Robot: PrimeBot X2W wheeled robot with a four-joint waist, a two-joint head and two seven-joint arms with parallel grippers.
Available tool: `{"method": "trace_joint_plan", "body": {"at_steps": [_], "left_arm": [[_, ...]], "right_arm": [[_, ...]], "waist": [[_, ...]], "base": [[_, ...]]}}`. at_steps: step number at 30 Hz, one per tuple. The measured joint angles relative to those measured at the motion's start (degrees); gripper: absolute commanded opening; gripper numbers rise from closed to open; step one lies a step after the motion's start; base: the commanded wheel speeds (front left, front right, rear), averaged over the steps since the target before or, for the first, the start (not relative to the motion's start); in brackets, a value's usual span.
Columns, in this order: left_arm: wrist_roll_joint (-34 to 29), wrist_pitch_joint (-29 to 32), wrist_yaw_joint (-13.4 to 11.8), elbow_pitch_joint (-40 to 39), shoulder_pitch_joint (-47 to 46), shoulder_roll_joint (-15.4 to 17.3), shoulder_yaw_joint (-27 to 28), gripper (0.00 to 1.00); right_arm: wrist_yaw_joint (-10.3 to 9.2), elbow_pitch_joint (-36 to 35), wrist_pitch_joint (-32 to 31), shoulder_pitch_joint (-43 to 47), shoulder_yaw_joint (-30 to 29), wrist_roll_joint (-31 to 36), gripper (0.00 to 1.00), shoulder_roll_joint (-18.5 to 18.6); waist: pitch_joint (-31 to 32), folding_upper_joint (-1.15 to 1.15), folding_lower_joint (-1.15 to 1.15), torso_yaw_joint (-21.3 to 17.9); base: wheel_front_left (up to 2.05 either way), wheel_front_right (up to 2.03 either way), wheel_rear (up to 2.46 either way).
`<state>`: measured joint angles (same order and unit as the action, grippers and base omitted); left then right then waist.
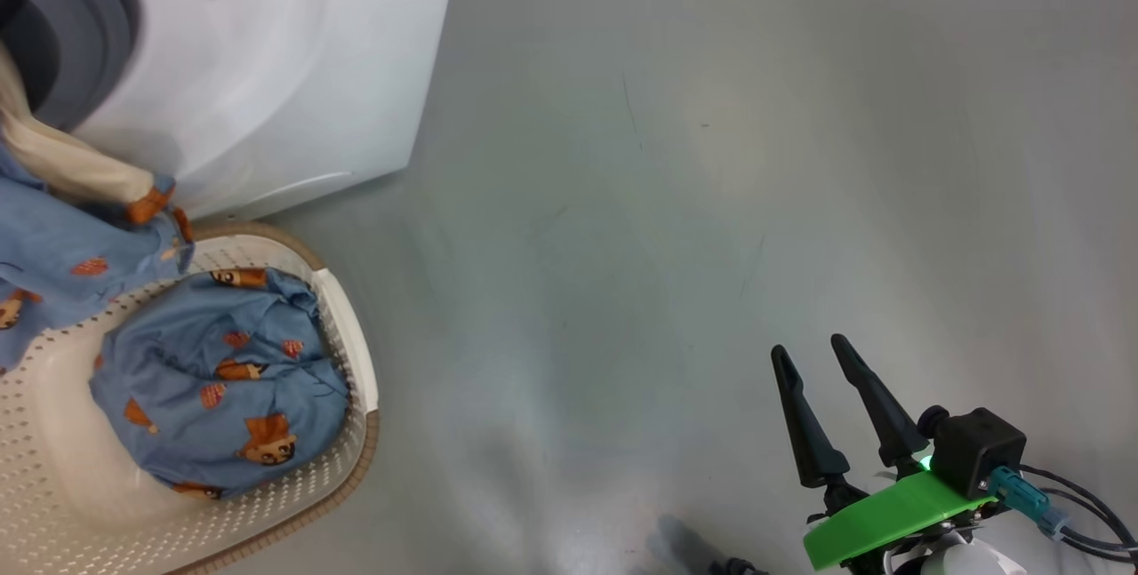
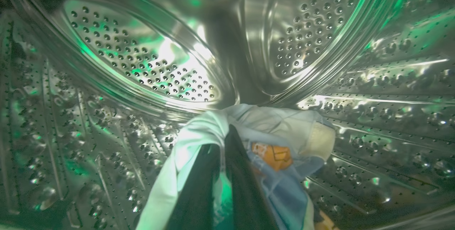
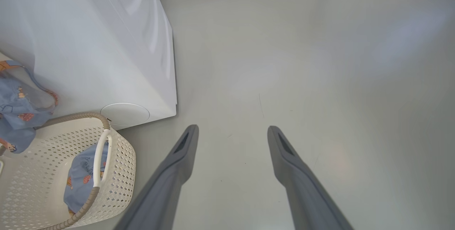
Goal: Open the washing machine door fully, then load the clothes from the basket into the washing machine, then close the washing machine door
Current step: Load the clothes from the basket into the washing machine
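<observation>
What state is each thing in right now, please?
held garment: front in drum, tail hanging over basket.
left gripper: shut on held garment.
right gripper: open, empty, above floor.
basket: holds crumpled blue garment.
washer: mouth uncovered.
</observation>
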<state>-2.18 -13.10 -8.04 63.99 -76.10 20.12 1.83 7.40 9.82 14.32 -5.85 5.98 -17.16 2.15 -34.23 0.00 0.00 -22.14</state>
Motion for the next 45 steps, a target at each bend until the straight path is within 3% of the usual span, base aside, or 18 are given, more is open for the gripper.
{"method": "trace_joint_plan", "body": {"at_steps": [1, 2, 13, 26, 35, 45], "left_arm": [[-0.07, 0.52, -0.34, 0.94, -0.31, -0.05, -0.14, 0.97], [-0.07, 1.05, -0.59, 1.83, -0.49, -0.14, -0.32, 1.0], [0.69, 1.56, -3.87, 7.08, -0.42, -4.14, -0.57, 1.0], [5.56, -1.12, -2.92, 6.49, 7.15, -8.91, 0.8, 1.0], [7.71, -1.54, -1.16, -2.37, 13.26, -11.32, 1.54, 1.0], [9.23, -1.54, 2.01, -14.7, 24.63, -16.48, 0.9, 1.0]], "right_arm": [[0.0, 0.03, 0.0, 0.01, 0.1, 0.0, 1.0, 0.0], [0.0, 0.08, 0.0, 0.01, 0.16, 0.0, 1.0, 0.0], [0.0, 0.7, 0.0, 0.79, 0.05, -0.01, 1.0, 0.01], [0.0, 1.02, 0.0, 1.19, -1.03, 0.44, 1.0, 0.78], [0.0, 0.88, 0.0, 1.71, -1.66, 0.52, 1.0, 1.71], [0.0, 0.27, 0.0, 2.44, -4.04, 1.05, 1.0, 2.53]], "waist": [[0.23, 0.0, 0.0, 0.08], [0.48, 0.0, 0.0, 0.16], [4.06, 0.0, 0.0, 1.76], [9.99, 0.0, 0.0, 5.22], [12.74, 0.0, 0.0, 8.48], [13.97, 0.0, 0.0, 13.83]], "base": [[0.0, 0.0, 0.0], [0.0, 0.0, 0.0], [0.0, 0.0, 0.0], [0.0, 0.0, 0.0], [0.0, 0.0, 0.0], [0.0, 0.0, 0.0]]}}
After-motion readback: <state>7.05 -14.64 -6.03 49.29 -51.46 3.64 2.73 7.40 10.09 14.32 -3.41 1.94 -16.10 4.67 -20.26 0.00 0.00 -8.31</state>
